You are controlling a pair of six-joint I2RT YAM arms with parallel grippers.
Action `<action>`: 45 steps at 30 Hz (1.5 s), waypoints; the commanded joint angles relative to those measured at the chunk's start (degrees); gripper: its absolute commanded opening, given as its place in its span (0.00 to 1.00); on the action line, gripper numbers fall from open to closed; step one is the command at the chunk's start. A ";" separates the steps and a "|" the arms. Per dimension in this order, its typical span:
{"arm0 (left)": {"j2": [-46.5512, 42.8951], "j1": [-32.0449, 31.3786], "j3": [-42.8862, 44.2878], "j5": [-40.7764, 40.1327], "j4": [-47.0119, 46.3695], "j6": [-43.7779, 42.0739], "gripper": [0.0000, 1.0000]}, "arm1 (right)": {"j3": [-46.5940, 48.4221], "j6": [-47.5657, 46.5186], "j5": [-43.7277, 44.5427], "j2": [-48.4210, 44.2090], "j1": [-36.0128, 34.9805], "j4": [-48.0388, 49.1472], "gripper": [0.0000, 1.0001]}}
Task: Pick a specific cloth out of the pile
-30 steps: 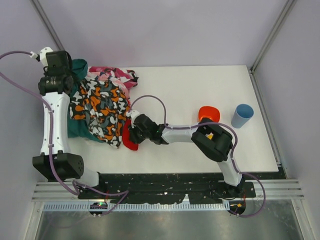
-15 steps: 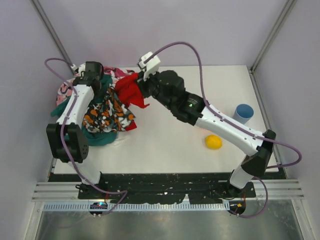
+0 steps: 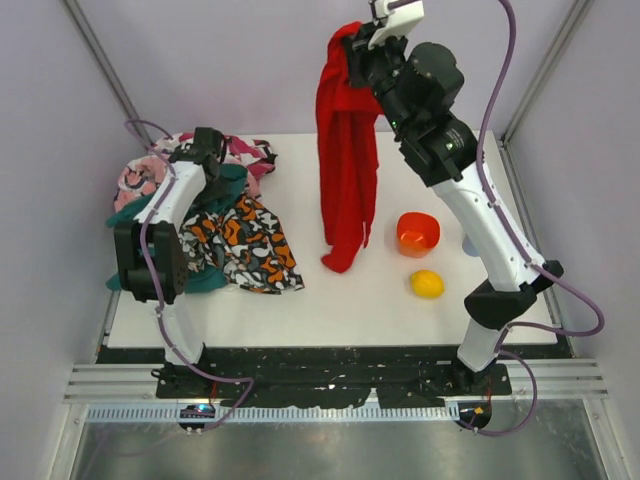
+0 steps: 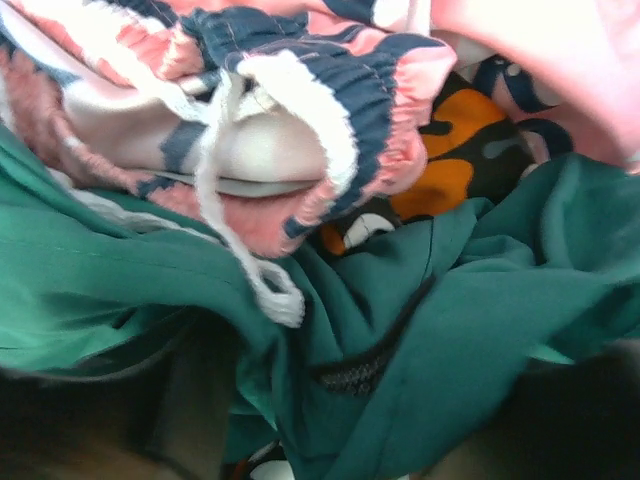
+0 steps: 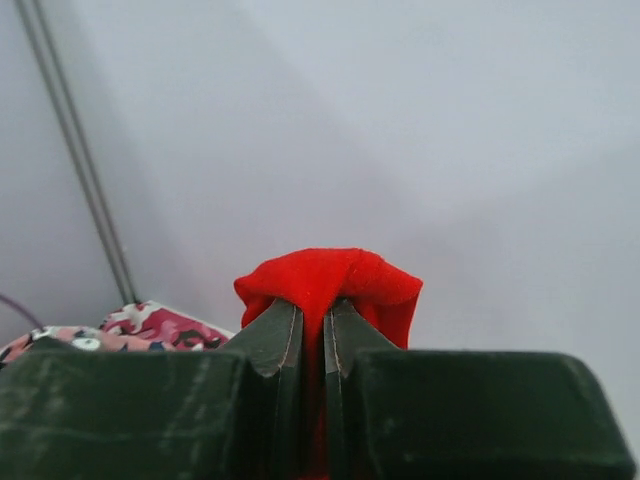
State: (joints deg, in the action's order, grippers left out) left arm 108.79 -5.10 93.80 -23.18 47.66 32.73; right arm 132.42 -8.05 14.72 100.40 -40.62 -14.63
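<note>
Left arm [image 3: 170,200] and right arm [image 3: 490,230]: white links, black joints, purple cables [image 3: 512,40].

Right arm [image 3: 487,225]: raised high, right gripper [image 5: 312,318] jaws pressed together. Left arm [image 3: 165,205]: bent low, left gripper [image 3: 207,150] jaw state undetermined.

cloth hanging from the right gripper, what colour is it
Plain bright red, no pattern; the cloth shows best in the top external view.
</note>
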 commanded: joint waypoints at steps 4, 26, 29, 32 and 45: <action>-11.21 -2.28 3.76 5.06 0.25 -4.16 1.00 | 5.83 2.87 -6.37 3.83 9.59 4.96 0.05; -51.66 -4.30 -28.40 16.15 -16.98 -5.40 1.00 | -5.03 7.96 -9.08 13.15 19.26 13.85 0.05; -51.31 -4.30 -30.42 16.23 -17.16 -3.99 1.00 | -10.42 12.35 -17.49 14.82 19.35 9.90 0.14; -50.17 -4.39 -30.78 16.06 -15.50 -3.03 1.00 | -13.58 14.64 -24.63 18.33 19.35 2.70 0.69; -57.98 -4.30 -34.47 14.13 -10.74 -1.18 1.00 | -48.98 19.39 6.00 -18.70 19.62 5.41 0.95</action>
State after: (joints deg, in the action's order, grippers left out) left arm 55.27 -9.41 60.77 -7.79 36.53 30.65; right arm 90.80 9.50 6.33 103.22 -21.21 -14.72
